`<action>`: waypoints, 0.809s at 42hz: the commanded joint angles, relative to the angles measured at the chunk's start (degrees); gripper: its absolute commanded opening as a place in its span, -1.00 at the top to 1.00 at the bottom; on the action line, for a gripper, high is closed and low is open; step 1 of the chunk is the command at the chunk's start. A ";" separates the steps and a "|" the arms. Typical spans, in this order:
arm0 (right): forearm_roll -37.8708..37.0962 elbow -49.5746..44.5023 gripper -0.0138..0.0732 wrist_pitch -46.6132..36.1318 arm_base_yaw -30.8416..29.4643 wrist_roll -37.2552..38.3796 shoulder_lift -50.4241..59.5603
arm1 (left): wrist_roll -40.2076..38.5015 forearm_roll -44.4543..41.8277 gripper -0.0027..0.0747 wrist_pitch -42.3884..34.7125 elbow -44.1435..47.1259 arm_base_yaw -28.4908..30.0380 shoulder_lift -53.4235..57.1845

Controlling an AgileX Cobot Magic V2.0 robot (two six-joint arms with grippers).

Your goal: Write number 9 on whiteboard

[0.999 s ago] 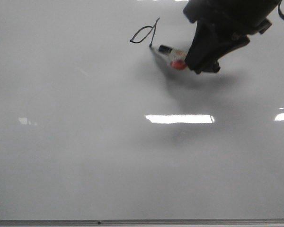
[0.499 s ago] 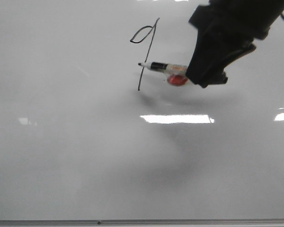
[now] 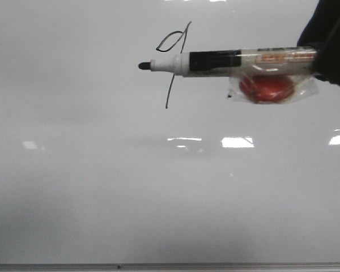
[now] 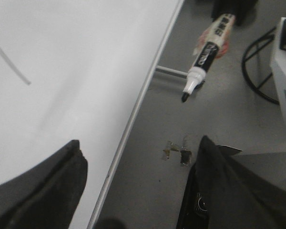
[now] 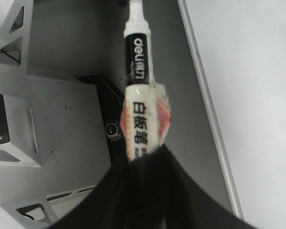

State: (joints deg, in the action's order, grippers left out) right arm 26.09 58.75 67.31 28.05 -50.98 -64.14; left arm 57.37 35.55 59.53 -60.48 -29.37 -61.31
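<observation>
Front view: my right gripper (image 3: 334,54) shows only as a dark mass at the frame's edge, closed on the rear of the marker (image 3: 226,61); the barrel runs out sideways from my grip, tip bare and pointing away from me, with a red lump (image 3: 266,89) in clear wrapping hanging under the barrel just ahead of my fingers, probably padding taped on for a firmer hold. The number 9 (image 3: 174,56) lies just back from the marker's tip, a small pointed loop with a long slanted tail, partly crossed by the barrel; the pen reads as lifted clear of the whiteboard (image 3: 102,187), which suits a finished stroke, so I judge the writing done. Left wrist view: my left gripper (image 4: 138,191) stands wide, two dark fingers well apart with nothing between them, idle beside the board's metal edge strip; the marker hangs off past that edge over the floor (image 4: 219,124), and one thin stroke end marks the board farther out. Right wrist view: the marker rises straight out from between my closed fingers, label facing the camera, the board's edge alongside it and a grey metal frame (image 5: 33,124) on the other side.
</observation>
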 commanded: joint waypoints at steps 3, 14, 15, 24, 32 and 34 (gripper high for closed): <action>2.54 1.27 0.82 -0.78 0.13 -0.74 1.93 | 2.05 3.37 -0.32 -1.88 -4.04 -7.67 -3.60; 3.81 1.27 0.82 -0.83 0.13 -1.38 1.99 | 2.32 3.24 -0.32 -6.38 -7.04 -15.65 -12.27; 3.81 1.27 0.82 -0.89 0.13 -1.38 1.99 | 2.32 3.24 -0.32 -6.51 -7.52 -15.99 -12.86; 3.81 1.27 0.82 -0.89 0.13 -1.38 1.99 | 2.32 3.24 -0.32 -8.44 -9.50 -18.44 -17.46; 3.81 1.27 0.82 -0.83 0.13 -1.38 1.99 | 2.43 3.24 0.11 -8.63 -9.50 -18.48 -18.33; 3.81 1.27 0.82 -0.83 0.13 -1.38 1.99 | 2.43 3.24 0.26 -8.63 -9.50 -18.48 -18.33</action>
State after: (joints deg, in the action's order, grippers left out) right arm 27.51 58.75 67.53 28.15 -51.72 -63.41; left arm 59.86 36.06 52.88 -68.07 -47.54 -81.27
